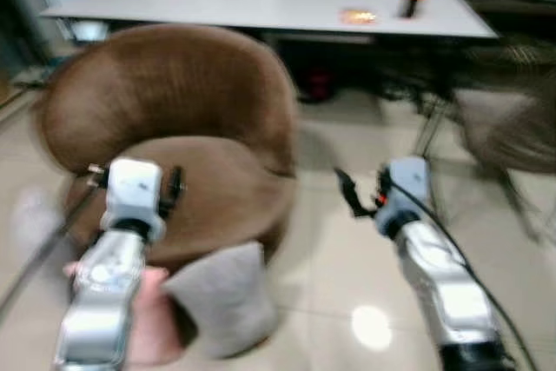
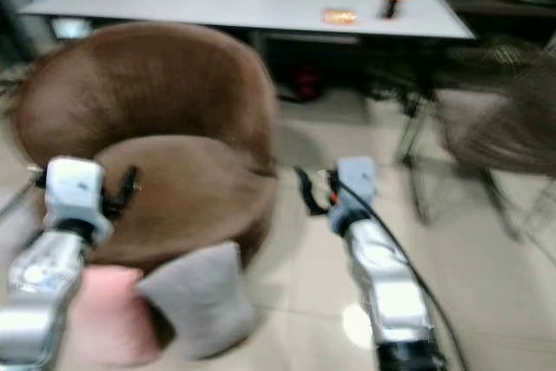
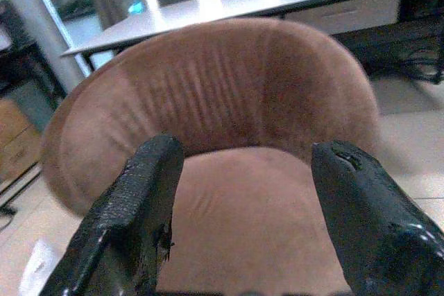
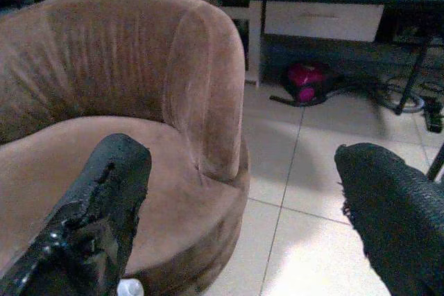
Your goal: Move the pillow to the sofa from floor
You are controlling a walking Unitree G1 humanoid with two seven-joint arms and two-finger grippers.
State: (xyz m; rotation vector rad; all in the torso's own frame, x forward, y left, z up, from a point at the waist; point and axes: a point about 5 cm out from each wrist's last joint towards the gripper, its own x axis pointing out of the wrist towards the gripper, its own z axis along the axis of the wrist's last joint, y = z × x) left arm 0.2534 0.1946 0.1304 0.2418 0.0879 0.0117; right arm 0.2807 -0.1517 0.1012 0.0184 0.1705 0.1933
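A grey pillow (image 1: 224, 297) leans on the floor against the front of the round brown sofa chair (image 1: 174, 102). A pink pillow (image 2: 109, 314) lies just to its left, partly behind my left arm. My left gripper (image 3: 243, 150) hovers over the chair's seat, open, with nothing between its fingers. My right gripper (image 4: 243, 161) is open too and empty. It hangs above the tiled floor just right of the chair, level with the seat's edge (image 1: 360, 193). Both pillows sit below and behind the grippers.
A long white table (image 1: 261, 2) stands behind the chair with small orange items (image 1: 358, 16) on it. A magenta object (image 4: 305, 81) and cables lie under the table. A metal-legged chair (image 1: 508, 132) stands at the right. Shiny tiled floor (image 1: 347, 275) lies in front.
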